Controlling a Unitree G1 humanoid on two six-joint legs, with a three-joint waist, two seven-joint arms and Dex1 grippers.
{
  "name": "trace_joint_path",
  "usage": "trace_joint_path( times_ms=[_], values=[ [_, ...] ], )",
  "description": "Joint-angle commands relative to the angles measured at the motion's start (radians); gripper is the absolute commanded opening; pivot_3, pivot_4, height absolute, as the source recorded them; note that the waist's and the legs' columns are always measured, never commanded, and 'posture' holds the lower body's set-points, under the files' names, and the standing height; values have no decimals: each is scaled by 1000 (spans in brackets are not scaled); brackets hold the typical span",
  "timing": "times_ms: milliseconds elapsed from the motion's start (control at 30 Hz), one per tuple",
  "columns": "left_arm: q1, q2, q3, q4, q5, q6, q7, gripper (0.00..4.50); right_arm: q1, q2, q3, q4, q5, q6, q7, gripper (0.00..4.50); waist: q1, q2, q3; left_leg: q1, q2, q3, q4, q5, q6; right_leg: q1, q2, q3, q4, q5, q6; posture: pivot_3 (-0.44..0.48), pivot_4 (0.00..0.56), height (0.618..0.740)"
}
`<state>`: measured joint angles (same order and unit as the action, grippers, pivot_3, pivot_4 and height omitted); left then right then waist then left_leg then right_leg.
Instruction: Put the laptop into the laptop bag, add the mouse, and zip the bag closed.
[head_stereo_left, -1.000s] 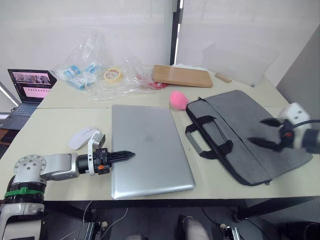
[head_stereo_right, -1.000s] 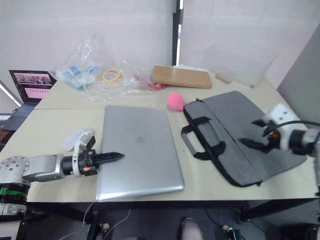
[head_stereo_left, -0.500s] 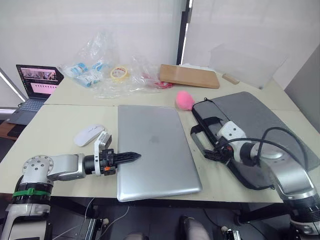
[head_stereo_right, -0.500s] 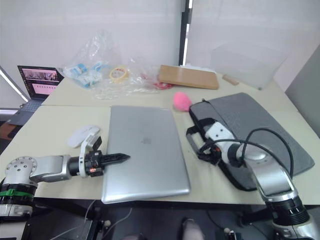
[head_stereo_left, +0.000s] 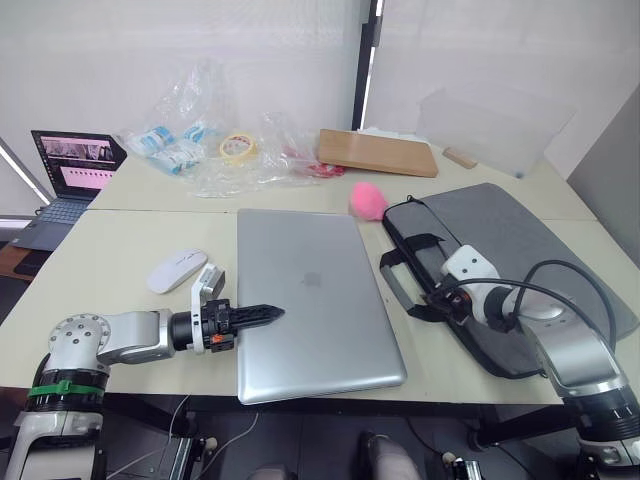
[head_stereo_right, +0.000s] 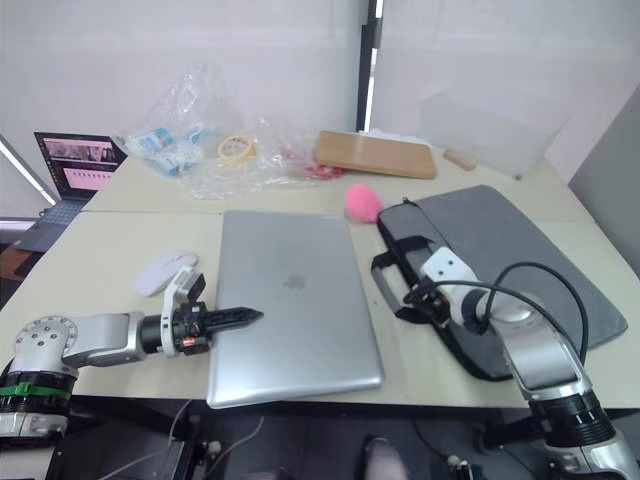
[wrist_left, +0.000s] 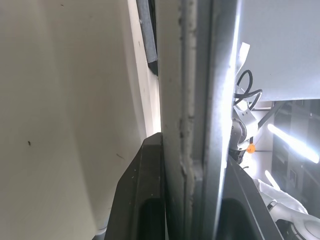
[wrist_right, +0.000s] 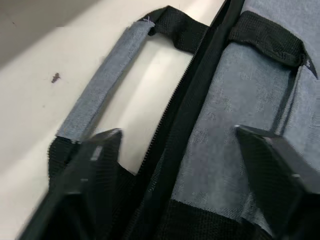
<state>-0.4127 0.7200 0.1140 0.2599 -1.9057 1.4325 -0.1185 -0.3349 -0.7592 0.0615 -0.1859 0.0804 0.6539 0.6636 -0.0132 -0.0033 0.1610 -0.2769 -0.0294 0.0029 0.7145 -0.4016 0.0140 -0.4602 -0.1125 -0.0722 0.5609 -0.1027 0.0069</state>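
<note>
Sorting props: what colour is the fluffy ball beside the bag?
Pink; the fluffy ball shows best in the left eye view.

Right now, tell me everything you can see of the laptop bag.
The laptop bag is a flat grey fabric rectangle with black trim, a black zipper along its edge and two black-and-grey strap handles. It lies flat on the table, angled, to the robot's right of the silver laptop and apart from it, one handle spread on the tabletop. The right gripper is open astride the zippered edge near the handles. A pink fluffy ball sits by its far corner.
</note>
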Motion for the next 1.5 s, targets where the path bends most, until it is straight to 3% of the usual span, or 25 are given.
trace_joint_path(
  times_ms=[33,267,600,767,933,1267,1500],
  values=[
    [-15,-3,41,-63,-67,-16,-39,344,-5,-20,-29,-4,-18,-22,-11,2359,0,0,0,0,0,0,0,0,0,0,0,0,0,0,0,0,150,740],
    [-31,10,8,-21,-67,41,-96,344,-20,-27,-49,12,-25,-35,-8,60,-1,0,0,-3,0,0,0,0,0,0,0,0,0,0,0,0,150,740],
    [-202,11,-89,202,-67,111,-77,344,-113,59,-169,-46,147,188,-9,60,-1,-1,0,-5,0,-1,3,0,0,0,0,0,0,0,0,0,150,740],
    [-303,-68,-98,320,-67,99,-23,344,-150,102,-241,-99,276,333,-3,60,0,-1,0,-4,-1,-1,2,0,1,0,0,-1,0,1,0,0,150,740],
    [-335,-145,-66,323,-67,22,94,344,-207,135,-284,-129,362,436,-35,60,-1,-1,0,-5,0,-2,2,0,1,0,0,0,0,1,0,0,150,740],
    [-391,-243,-49,323,-45,-20,151,344,-274,173,-310,-200,468,578,-101,60,2,-1,0,-5,-1,-3,3,0,1,0,-1,-1,0,1,0,0,150,740],
    [-457,-339,-43,355,120,-31,105,344,-284,212,-315,-208,517,606,-147,60,1,-1,0,-6,-2,-2,3,0,2,0,-1,0,1,1,1,0,150,740]
  ],
)
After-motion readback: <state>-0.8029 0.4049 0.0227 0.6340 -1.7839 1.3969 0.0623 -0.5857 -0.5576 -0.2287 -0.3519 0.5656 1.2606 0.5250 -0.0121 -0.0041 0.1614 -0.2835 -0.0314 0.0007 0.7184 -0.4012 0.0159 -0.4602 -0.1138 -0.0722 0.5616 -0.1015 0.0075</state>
